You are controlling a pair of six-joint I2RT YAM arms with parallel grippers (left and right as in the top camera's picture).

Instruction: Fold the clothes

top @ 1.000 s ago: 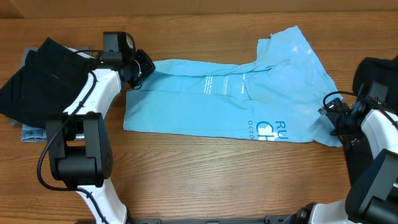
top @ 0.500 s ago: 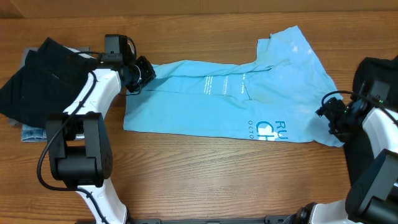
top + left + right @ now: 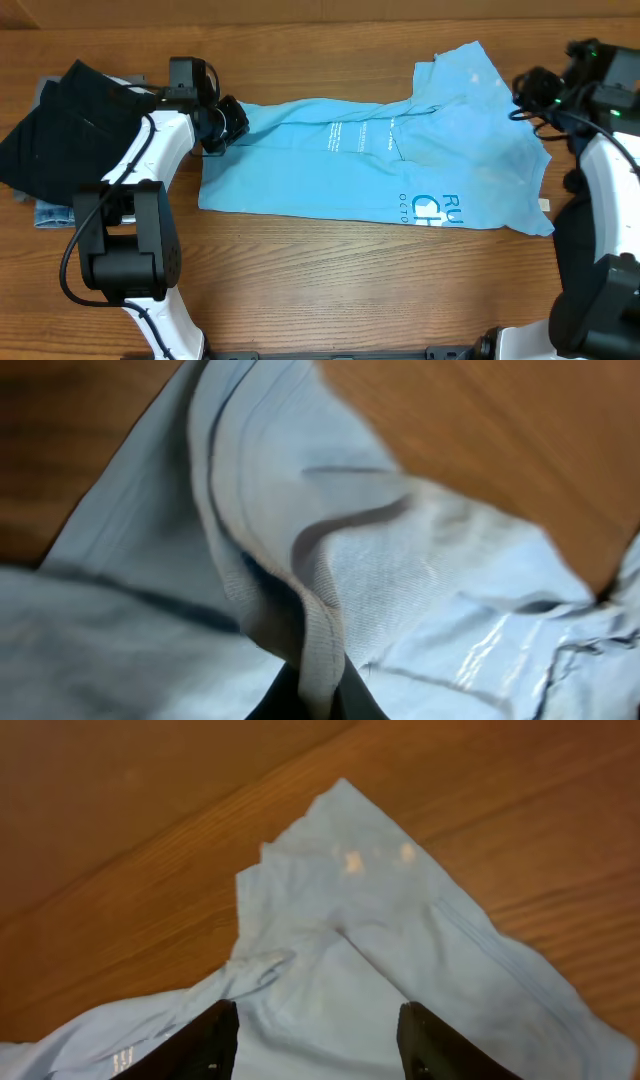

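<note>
One T-shirt [image 3: 340, 170], light blue, short-sleeved, lies flat on the wooden table [image 3: 330, 280], running left to right across the middle. One sleeve points to the far right corner. There are two patches of print: small white lines of text [image 3: 360, 137] near the centre, and larger lettering [image 3: 435, 208] at the near right hem.

Two arms, two grippers.

The left gripper [image 3: 228, 120] is at the shirt's far left edge. In the left wrist view its dark fingers [image 3: 365, 702] are pressed together on a raised ridge of cloth [image 3: 400, 580], and a stitched hem runs down into the pinch [image 3: 315, 695].

The right gripper [image 3: 528, 92] is at the far right, over the edge of the sleeve. In the right wrist view its two fingers [image 3: 205, 1045] are spread wide around the midpoint [image 3: 318, 1040], with the pointed sleeve corner [image 3: 350, 920] lying flat on the wood beyond them. Nothing is held. The tips don't touch the fabric.

Off to the far left is one heap of other garments: a black piece [image 3: 60, 130] on top and a strip of blue denim [image 3: 50, 213] showing at its near edge. The heap lies apart from the T-shirt.
</note>
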